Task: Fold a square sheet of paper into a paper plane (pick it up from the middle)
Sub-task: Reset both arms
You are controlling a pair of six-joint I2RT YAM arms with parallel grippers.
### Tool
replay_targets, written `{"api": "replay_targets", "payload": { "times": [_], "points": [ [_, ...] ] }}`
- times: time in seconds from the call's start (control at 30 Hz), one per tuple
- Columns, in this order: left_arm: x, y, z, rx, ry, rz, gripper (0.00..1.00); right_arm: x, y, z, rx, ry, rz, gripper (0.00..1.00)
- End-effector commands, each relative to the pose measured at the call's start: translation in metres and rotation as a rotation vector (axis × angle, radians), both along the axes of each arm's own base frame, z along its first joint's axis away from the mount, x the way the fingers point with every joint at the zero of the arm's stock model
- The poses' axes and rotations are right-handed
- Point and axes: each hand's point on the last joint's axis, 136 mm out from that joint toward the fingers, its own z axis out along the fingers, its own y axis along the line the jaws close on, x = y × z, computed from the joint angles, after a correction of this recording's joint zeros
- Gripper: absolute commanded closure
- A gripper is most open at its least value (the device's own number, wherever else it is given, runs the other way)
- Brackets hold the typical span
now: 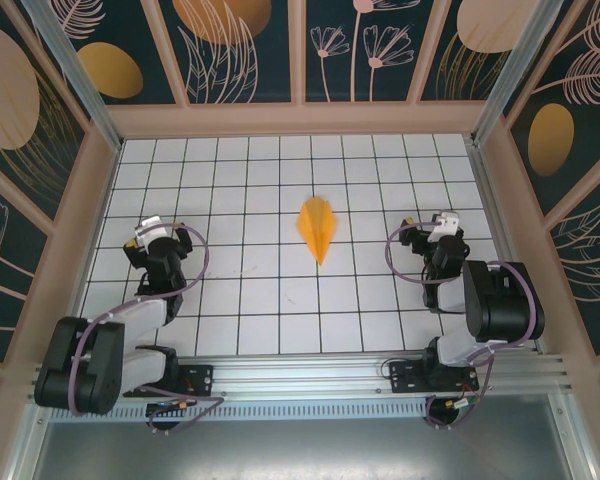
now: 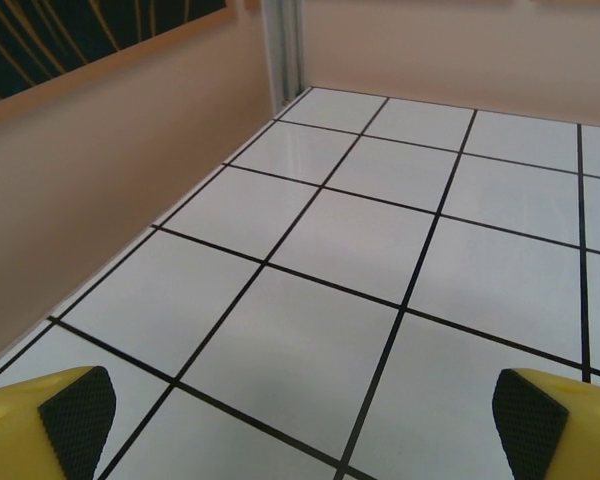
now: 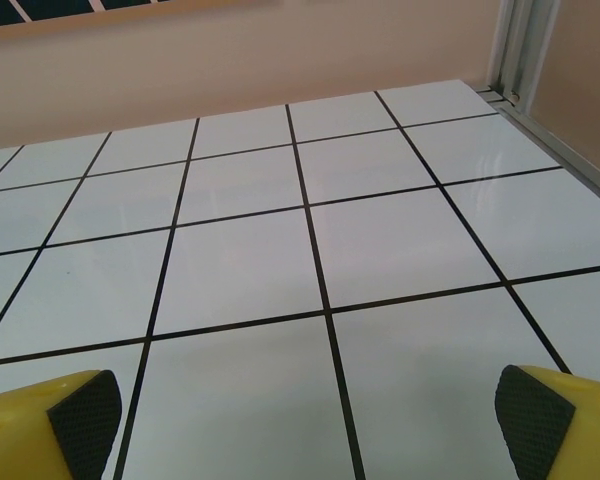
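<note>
Left claw [image 1: 163, 234]: wide open, nothing between its fingers, low over the tiled table [image 1: 280, 310] on the left side.
Left claw, wrist view [image 2: 303, 425]: the two yellow fingers with black pads [image 2: 77, 418] sit at the opposite bottom corners of the view. Only bare white tile with black grid lines lies between and ahead of them.
Ahead of the left claw: more tiles, then the plain beige wall [image 2: 100, 170] running along its left and a metal corner post [image 2: 283, 50] further off.
Right claw [image 1: 435, 232]: also spread wide and holding nothing, low over the table on the right side.
Right claw, wrist view [image 3: 309, 425]: its pads [image 3: 533, 420] stand far apart at the bottom corners, with bare tile between them (no paper near the fingers).
Ahead of the right claw: tiles up to the beige far wall, with a metal rail and post [image 3: 520, 60] along its right.
Paper plane [image 1: 318, 228]: orange-yellow, folded into a narrow dart, lying on the table between the two claws and well apart from both. It is off to the left claw's right and the right claw's left, about level with them.
Plane's attitude: its sharp tip points toward the near edge where the arms are bolted, its broader part toward the far wall, and a lighter ridge runs down its middle.
Contact: neither claw touches the plane.
</note>
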Motion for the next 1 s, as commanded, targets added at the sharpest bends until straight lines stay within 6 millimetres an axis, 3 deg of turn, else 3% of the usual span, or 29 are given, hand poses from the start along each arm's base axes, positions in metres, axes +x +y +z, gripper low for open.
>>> {"api": "replay_targets", "payload": {
  "times": [0.0, 0.1, 0.2, 0.3, 0.37, 0.47, 0.63, 0.97],
  "points": [
    [0.025, -0.017, 0.027, 0.026, -0.122, -0.115, 0.01, 0.007, 0.002, 0.021, 0.005, -0.079, 0.002, 0.01],
    [0.027, -0.019, 0.045, 0.047, -0.251, -0.144, 0.01, 0.007, 0.001, 0.021, 0.004, -0.080, 0.000, 0.01],
    [0.038, -0.021, 0.032, 0.039, -0.234, -0.183, 0.01, 0.007, 0.001, 0.021, 0.005, -0.078, 0.000, 0.01],
    [0.030, -0.018, 0.025, -0.005, -0.246, -0.217, 0.01, 0.007, 0.002, 0.022, 0.004, -0.080, 0.001, 0.01],
    [0.019, -0.017, 0.031, -0.003, -0.315, -0.218, 0.01, 0.007, 0.002, 0.022, 0.004, -0.081, 0.001, 0.01],
    [0.030, 0.000, 0.023, -0.032, -0.261, -0.131, 0.01, 0.007, 0.002, 0.022, 0.004, -0.081, 0.001, 0.01],
    [0.026, -0.001, 0.026, -0.029, -0.282, -0.136, 0.01, 0.007, 0.002, 0.021, 0.005, -0.080, 0.002, 0.01],
    [0.035, -0.022, 0.024, -0.014, -0.249, -0.264, 0.01, 0.007, 0.002, 0.022, 0.007, -0.080, 0.004, 0.01]
  ]
}}
